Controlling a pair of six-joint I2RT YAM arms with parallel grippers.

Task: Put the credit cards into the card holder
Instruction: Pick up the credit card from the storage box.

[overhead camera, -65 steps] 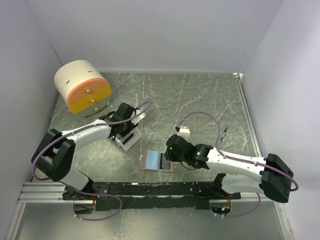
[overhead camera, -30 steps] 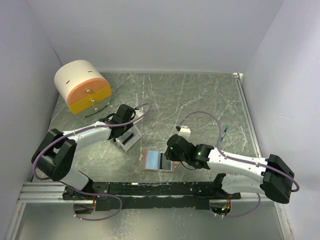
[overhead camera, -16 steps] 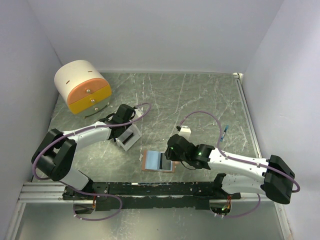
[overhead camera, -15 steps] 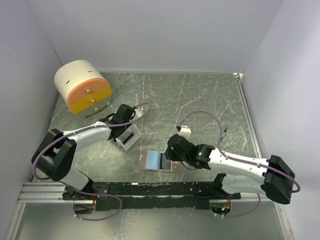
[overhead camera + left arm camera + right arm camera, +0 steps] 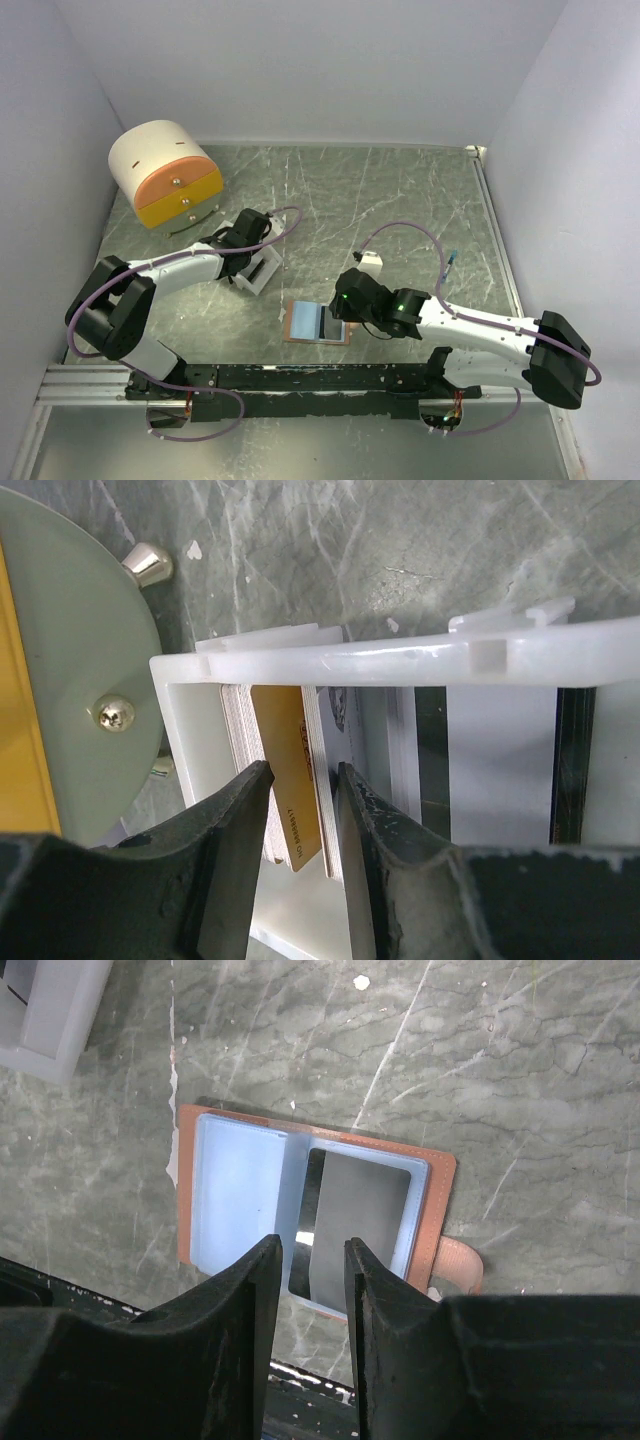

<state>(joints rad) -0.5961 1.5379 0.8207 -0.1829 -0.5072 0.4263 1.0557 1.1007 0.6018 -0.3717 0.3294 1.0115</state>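
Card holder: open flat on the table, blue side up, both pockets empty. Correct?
Not quite. The card holder is open flat on the table with the blue side up, but it is not empty: a dark card already sits in one pocket. The right wrist view shows it.

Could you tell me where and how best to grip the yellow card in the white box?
Pinch the yellow card by its free edge across its flat faces, entering through the white box's open side; it stands on edge, packed between other cards.
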